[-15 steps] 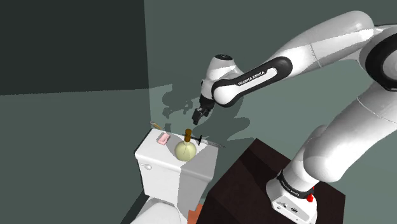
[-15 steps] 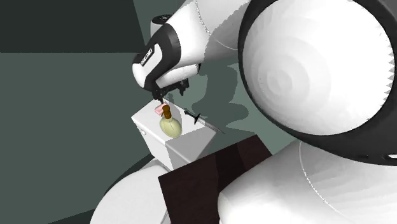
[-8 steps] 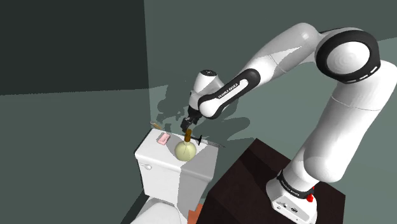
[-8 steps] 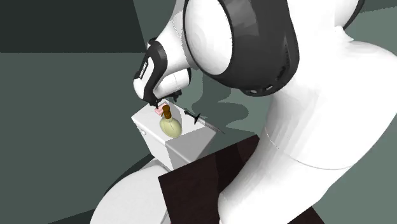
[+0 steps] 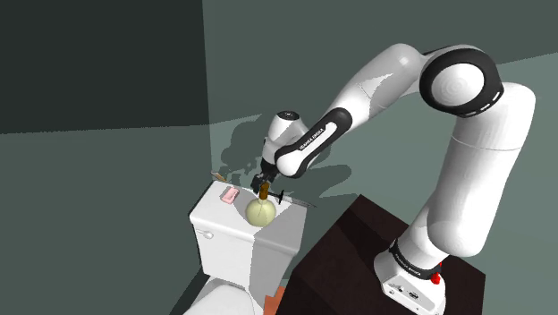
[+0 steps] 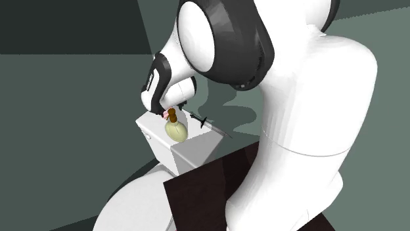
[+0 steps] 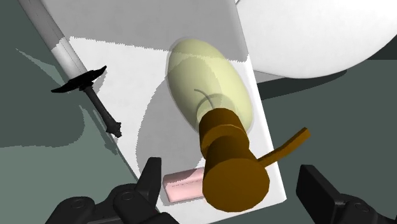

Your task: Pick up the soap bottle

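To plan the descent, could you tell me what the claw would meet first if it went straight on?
Most likely the brown pump cap of the soap bottle, sitting between the open fingers of the claw; depth is unclear.

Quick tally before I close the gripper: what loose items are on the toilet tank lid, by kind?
Soap bottle, pale yellow-green with a brown pump: 1
Pink soap bar: 1
Sword-shaped item with a black hilt: 1
Total on the tank lid: 3
A small brown sliver at the lid's far corner is too small to identify, so it is not counted.
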Robot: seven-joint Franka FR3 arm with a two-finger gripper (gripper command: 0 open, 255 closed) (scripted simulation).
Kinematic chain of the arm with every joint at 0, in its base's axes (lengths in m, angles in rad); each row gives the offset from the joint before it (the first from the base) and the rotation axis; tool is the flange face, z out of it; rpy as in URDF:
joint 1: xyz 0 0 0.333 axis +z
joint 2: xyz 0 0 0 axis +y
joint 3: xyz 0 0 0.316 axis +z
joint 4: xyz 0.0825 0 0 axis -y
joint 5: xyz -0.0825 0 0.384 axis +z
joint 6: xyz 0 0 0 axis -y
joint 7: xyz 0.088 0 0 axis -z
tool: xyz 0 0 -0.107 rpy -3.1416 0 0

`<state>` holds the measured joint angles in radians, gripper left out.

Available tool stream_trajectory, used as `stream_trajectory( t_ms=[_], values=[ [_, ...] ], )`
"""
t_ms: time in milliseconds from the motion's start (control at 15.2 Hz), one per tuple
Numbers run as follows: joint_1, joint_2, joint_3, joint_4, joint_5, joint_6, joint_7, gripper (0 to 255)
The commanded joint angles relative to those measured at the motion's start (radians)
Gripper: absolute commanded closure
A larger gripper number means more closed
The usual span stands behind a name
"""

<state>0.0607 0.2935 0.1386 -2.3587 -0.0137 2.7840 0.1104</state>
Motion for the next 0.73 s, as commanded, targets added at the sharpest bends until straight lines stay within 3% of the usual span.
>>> stream_trajectory(
  t_ms=[0,66,660],
  values=[
    [0.003,0.012,-0.002,0.001,-0.003,0.012,0.003,0],
    [0.003,0.011,-0.002,0.000,-0.003,0.011,0.004,255],
    [0.003,0.012,-0.002,0.001,-0.003,0.012,0.003,255]
  ],
)
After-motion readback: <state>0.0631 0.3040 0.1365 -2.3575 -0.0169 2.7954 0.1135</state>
